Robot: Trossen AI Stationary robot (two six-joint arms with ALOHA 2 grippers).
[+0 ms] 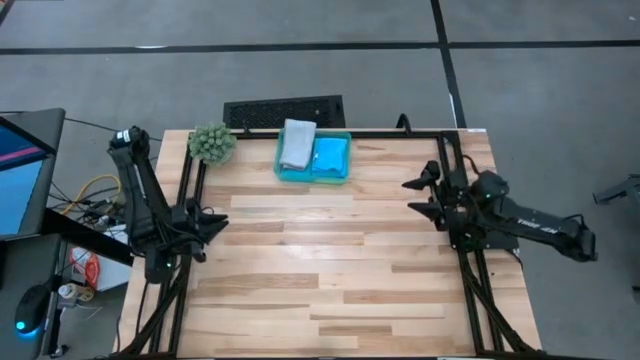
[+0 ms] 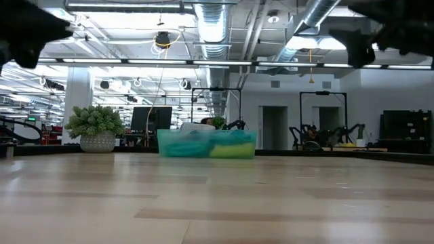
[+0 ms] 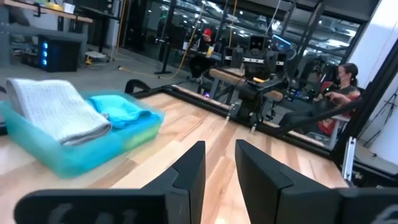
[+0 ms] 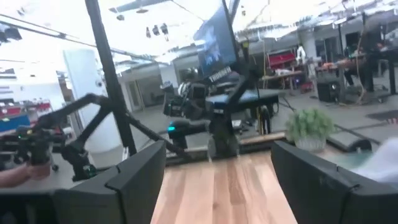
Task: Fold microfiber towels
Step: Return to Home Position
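Note:
A folded light grey towel [image 1: 297,143] and a bright blue towel [image 1: 331,155] lie side by side in a translucent teal tray [image 1: 313,178] at the table's far edge. Through the tray wall a yellowish layer [image 2: 234,149] shows under the blue one. My left gripper [image 1: 218,221] hovers at the table's left side, pointing level toward the right. Its fingers [image 3: 193,168] stand a narrow gap apart with nothing between them. My right gripper [image 1: 413,196] hovers at the right side, pointing left. It is wide open [image 4: 217,168] and holds nothing. Both are well clear of the tray.
A fuzzy green plant ball [image 1: 212,143] stands at the far left corner, beside the tray. A black grille [image 1: 284,110] lies beyond the far edge. The bare wooden tabletop [image 1: 320,270] stretches between the two arms. People [image 3: 345,78] sit in the room beyond the table.

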